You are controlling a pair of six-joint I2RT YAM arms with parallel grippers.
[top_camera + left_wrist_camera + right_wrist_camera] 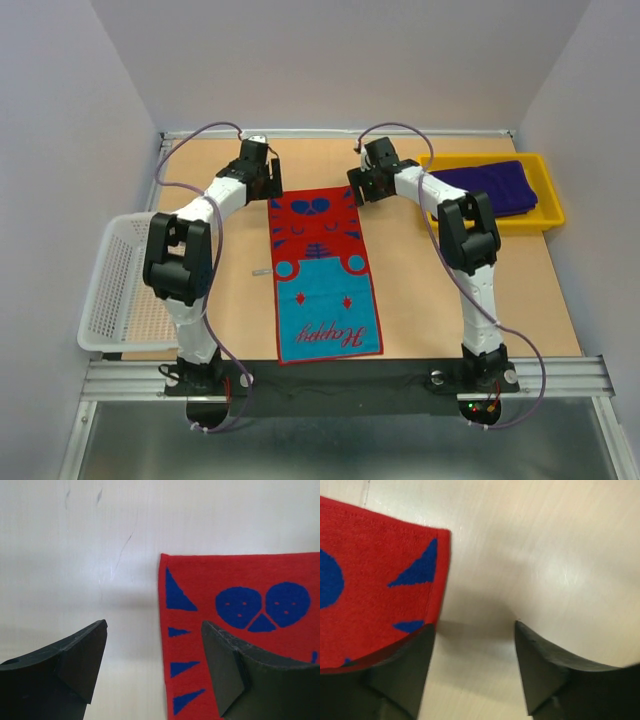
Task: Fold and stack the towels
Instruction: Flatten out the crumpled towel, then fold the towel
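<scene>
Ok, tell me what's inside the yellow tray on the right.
A folded deep purple towel lies in the yellow tray, filling most of it. Whether anything sits beneath it cannot be seen, because the cloth covers the tray floor.

Both arms forward, left tool (154,630) and right tool (474,627) low, jaws wide apart.

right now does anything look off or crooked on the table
Mostly tidy: the red towel lies flat. Two oddities: a small pale object on the table left of it, too small to identify, and the white basket overhanging the table's left edge.
</scene>
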